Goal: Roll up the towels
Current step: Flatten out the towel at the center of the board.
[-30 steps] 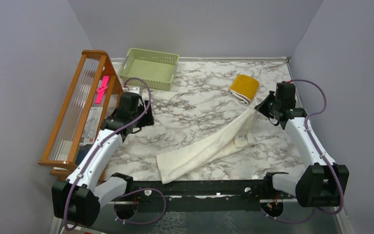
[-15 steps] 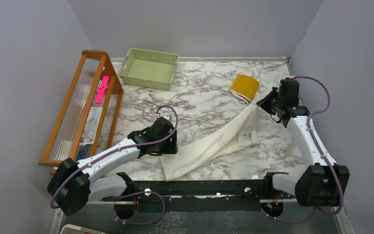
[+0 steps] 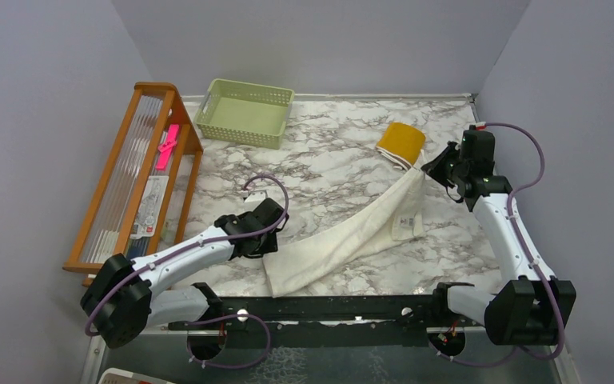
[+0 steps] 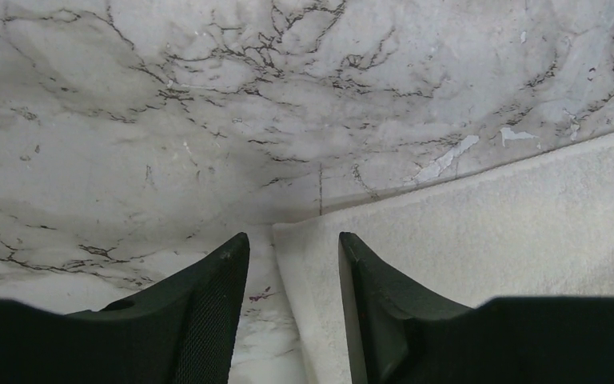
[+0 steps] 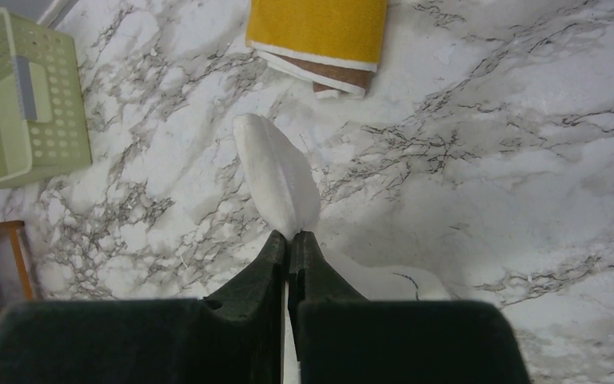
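The cream-white towel (image 3: 344, 240) lies stretched in a long diagonal band from near left to far right. My right gripper (image 3: 429, 170) is shut on its far corner (image 5: 276, 176) and holds that end up off the table. My left gripper (image 3: 270, 244) is open and low at the towel's near left corner (image 4: 304, 248); the left edge of the cloth lies between its fingers (image 4: 216, 296). The mustard-yellow towel (image 3: 400, 145) lies as a short roll at the far right, its white edge and brown reverse showing in the right wrist view (image 5: 320, 36).
A pale green basket (image 3: 245, 112) stands at the far left; it also shows in the right wrist view (image 5: 20, 96). A wooden rack (image 3: 136, 176) with papers and a pink item runs along the left side. A black rail (image 3: 328, 308) lines the near table edge.
My left arm swung from beside the rack across to the towel's near left corner and settled lower there. My right gripper lifted the far corner slightly up and back.
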You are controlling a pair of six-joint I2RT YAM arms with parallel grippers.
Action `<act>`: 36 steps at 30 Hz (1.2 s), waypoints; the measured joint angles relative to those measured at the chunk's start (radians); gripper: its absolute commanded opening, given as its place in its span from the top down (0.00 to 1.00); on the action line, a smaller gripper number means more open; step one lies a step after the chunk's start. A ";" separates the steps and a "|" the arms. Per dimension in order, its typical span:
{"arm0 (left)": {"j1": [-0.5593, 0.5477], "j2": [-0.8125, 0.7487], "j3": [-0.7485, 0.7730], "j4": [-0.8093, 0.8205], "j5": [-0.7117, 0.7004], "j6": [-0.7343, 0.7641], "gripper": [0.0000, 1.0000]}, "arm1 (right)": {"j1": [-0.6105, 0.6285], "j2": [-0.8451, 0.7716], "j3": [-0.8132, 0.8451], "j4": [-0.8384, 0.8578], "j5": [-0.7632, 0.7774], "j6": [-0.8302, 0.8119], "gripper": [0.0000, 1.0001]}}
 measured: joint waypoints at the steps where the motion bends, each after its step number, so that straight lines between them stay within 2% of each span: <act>1: 0.000 0.001 -0.004 -0.001 -0.001 -0.010 0.54 | 0.000 -0.001 0.000 0.000 -0.004 -0.002 0.99; 8: 0.000 0.020 -0.057 -0.002 0.004 -0.056 0.63 | 0.000 -0.014 0.000 -0.001 -0.021 -0.004 0.99; 15: 0.000 0.020 -0.090 0.049 0.039 -0.071 0.78 | 0.000 -0.043 0.000 -0.003 -0.035 -0.014 0.99; 18: 0.000 0.016 -0.095 0.070 0.048 -0.067 0.86 | 0.000 -0.051 0.000 -0.003 -0.048 -0.019 0.99; 21: 0.000 0.016 -0.095 0.085 0.057 -0.051 1.00 | 0.000 -0.059 0.000 -0.004 -0.061 -0.022 0.99; 26: 0.000 0.016 -0.087 0.092 0.069 -0.005 1.00 | 0.000 -0.069 0.000 -0.008 -0.083 -0.028 0.99; 30: 0.001 -0.006 -0.016 0.042 0.060 0.040 1.00 | 0.000 -0.087 0.011 -0.027 -0.101 -0.029 0.99; 36: 0.033 -0.128 0.290 -0.108 -0.085 0.144 1.00 | 0.000 -0.158 0.086 -0.031 -0.170 -0.060 0.99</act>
